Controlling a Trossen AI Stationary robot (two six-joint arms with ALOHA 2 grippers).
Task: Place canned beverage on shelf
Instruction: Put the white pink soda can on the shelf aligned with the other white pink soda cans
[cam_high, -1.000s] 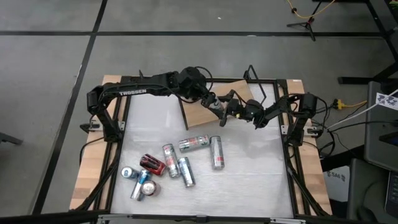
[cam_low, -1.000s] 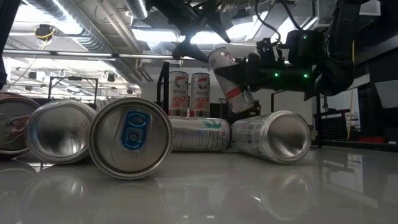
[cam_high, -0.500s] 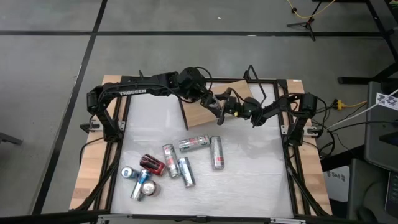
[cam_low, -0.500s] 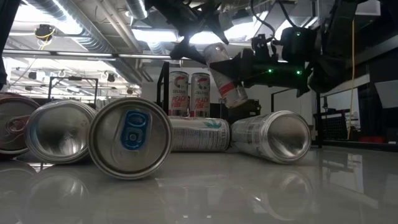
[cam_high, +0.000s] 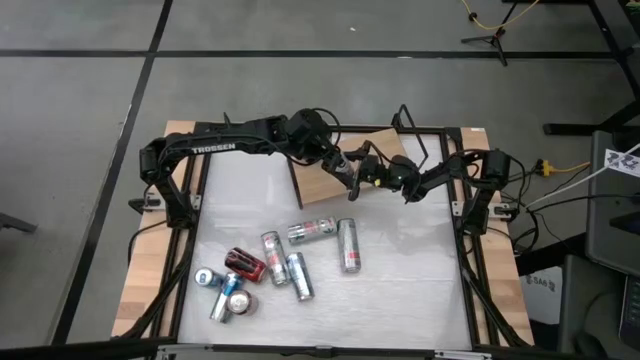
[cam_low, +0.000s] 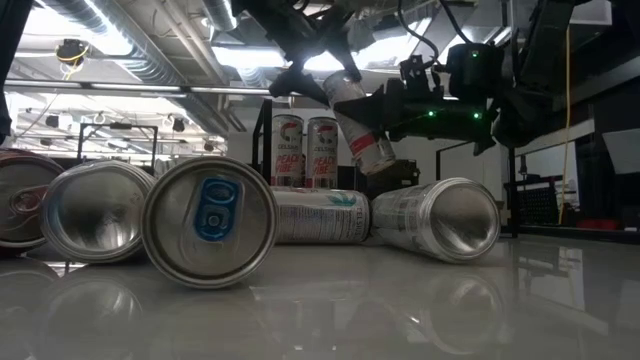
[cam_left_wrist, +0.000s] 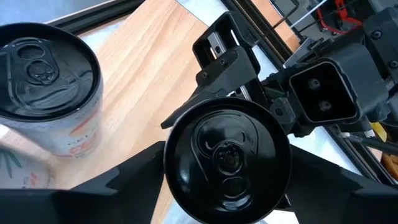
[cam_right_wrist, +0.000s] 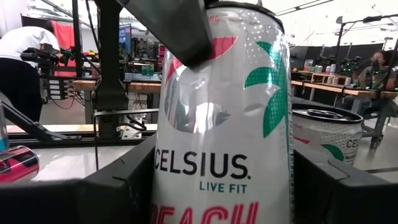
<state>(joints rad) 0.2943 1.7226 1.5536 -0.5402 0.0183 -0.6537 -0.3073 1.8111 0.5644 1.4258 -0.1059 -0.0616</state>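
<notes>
The white counter (cam_high: 400, 290) carries a loose cluster of beverage cans lying on their sides on its near-left part. Two silver cans (cam_high: 312, 231) and (cam_high: 348, 245) lie just beside each other, two more (cam_high: 272, 258) and (cam_high: 299, 276) lie close together below them, and a red can (cam_high: 246, 265) lies to their left. Further left, three cans (cam_high: 225, 292) bunch together, touching. At the counter's far edge rests the shelf (cam_high: 325, 180), a light-brown wooden board in a thin black wire frame. Two Celsius cans (cam_low: 305, 150) stand upright side by side on it.
</notes>
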